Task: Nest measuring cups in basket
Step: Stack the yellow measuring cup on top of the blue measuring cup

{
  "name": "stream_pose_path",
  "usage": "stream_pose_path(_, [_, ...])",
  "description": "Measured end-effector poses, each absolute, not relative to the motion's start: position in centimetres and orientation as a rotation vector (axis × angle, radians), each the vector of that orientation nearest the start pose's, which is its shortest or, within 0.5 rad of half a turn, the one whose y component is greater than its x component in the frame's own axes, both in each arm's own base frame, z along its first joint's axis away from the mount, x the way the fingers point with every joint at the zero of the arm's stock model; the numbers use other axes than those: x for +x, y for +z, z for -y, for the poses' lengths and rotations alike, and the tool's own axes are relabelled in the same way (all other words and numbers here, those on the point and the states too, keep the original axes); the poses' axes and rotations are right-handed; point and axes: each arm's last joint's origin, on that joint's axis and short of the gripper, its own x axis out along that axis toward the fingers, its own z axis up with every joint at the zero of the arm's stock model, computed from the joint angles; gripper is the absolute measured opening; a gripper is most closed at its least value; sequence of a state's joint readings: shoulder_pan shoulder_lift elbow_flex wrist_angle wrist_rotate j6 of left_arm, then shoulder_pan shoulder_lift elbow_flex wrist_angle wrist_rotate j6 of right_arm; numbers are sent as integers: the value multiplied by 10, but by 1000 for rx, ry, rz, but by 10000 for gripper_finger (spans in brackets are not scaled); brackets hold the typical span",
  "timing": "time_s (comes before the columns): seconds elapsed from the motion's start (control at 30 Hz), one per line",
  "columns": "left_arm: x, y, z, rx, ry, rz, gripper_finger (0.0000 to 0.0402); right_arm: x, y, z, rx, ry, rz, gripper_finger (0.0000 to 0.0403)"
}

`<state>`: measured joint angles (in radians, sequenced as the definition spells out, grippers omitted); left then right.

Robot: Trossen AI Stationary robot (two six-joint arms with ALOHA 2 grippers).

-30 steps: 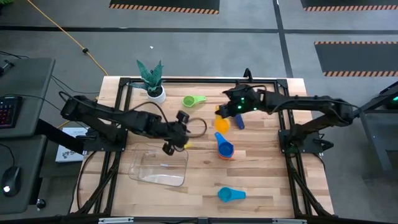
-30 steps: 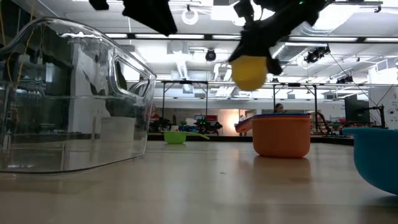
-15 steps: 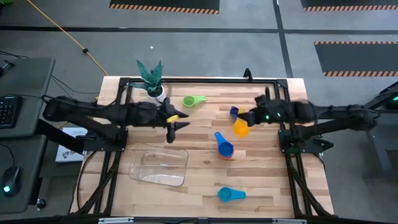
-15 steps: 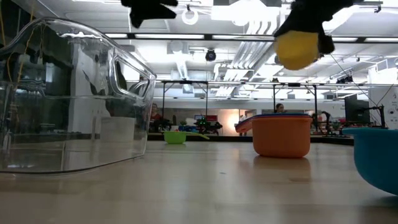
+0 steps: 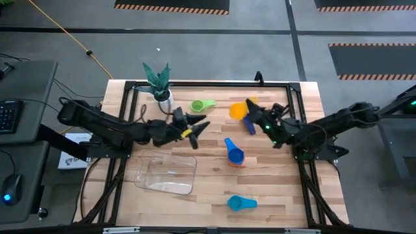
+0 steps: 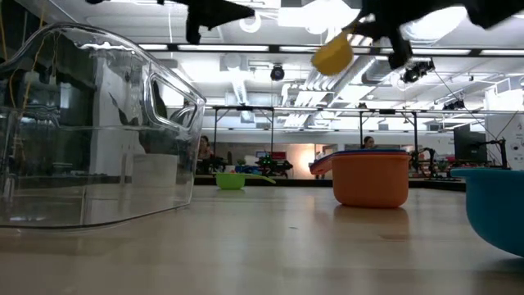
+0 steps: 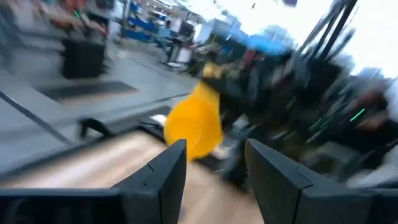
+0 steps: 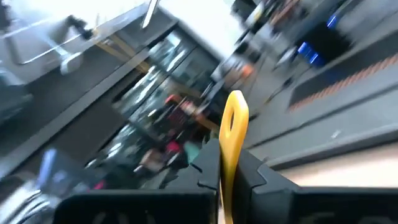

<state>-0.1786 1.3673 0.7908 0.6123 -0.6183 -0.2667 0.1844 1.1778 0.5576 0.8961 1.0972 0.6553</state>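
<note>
So the right hand [image 5: 251,112] is sitting a bit above the middle of the high frame, and it's pinching the flat handle of the yellow cup [image 5: 238,110] between its fingers, carrying it up in the air; in the low view that yellow cup [image 6: 332,55] is hanging near the top center, well clear of the counter [image 5: 273,188]. The right wrist view is showing the yellow handle [image 8: 233,140] clamped edge-on between the two dark fingers [image 8: 205,163]. The left hand [image 5: 195,125] is hovering left of center in the high frame with its fingers spread apart and nothing between them, pointing toward the yellow cup, which is filling the gap in the left wrist view too [image 7: 193,129]. Just up from that hand the green cup [image 5: 201,104] is lying near the white pot with the plant [image 5: 158,83]. Lower center, a dark blue cup is sitting nested in the orange cup [image 5: 234,156], and the light blue cup [image 5: 240,203] is resting alone near the bottom of the frame. The clear basket [image 5: 167,175] is lying lower left with no cups in it.
</note>
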Motion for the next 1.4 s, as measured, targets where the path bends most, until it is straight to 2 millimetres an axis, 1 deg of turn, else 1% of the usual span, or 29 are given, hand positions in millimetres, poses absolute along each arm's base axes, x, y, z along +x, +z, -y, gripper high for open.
stream_pose_path(0.1, [317, 289, 45, -20, 472, 19, 155, 255, 295, -17, 730, -880, 529, 0])
stream_pose_path(0.23, [342, 294, 52, 263, 515, -84, 155, 283, 312, -19, 710, -873, 510, 0])
stream_pose_path(0.37, [359, 295, 55, 462, 519, -158, 155, 302, 325, -24, 701, -806, 483, 0])
stream_pose_path(0.43, [364, 293, 56, 528, 507, -188, 155, 307, 329, -27, 649, -798, 436, 0])
stream_pose_path(0.5, [364, 293, 59, 562, 501, -193, 155, 309, 333, -29, 639, -798, 415, 0])
stream_pose_path(0.6, [362, 296, 64, 602, 506, -190, 155, 310, 335, -30, 642, -768, 381, 0])
stream_pose_path(0.73, [361, 295, 68, 712, 533, -240, 155, 310, 339, -31, 662, -705, 375, 0])
stream_pose_path(0.93, [359, 295, 72, 834, 564, -294, 155, 309, 341, -32, 684, -668, 374, 0])
stream_pose_path(1.13, [358, 293, 74, 854, 554, -313, 155, 308, 343, -32, 713, -619, 377, 0])
stream_pose_path(1.4, [357, 291, 72, 825, 600, -340, 154, 308, 344, -34, 718, -601, 376, 0])
